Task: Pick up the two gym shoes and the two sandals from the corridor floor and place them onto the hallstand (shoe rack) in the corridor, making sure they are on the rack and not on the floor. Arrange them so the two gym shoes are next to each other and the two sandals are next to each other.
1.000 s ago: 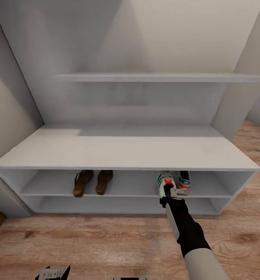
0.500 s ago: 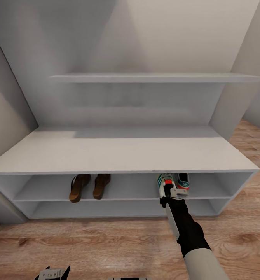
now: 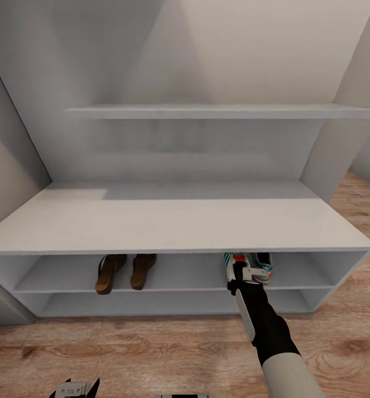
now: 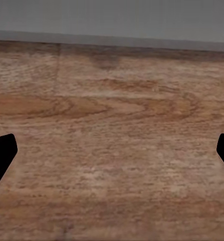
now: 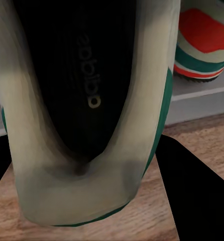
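White gym shoe (image 5: 87, 125) clamped heel-first in right gripper (image 3: 243, 274), at hallstand (image 3: 173, 226) upper shelf beside its mate (image 3: 263, 262); arm outstretched.

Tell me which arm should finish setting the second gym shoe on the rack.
Right. Its tool already grips the shoe at the rack's upper shelf, beside the other shoe. The left tool hangs open low over the floor.

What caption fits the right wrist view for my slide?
Right gripper holding a gym shoe by its heel at the hallstand, the second gym shoe already on the shelf beside it.
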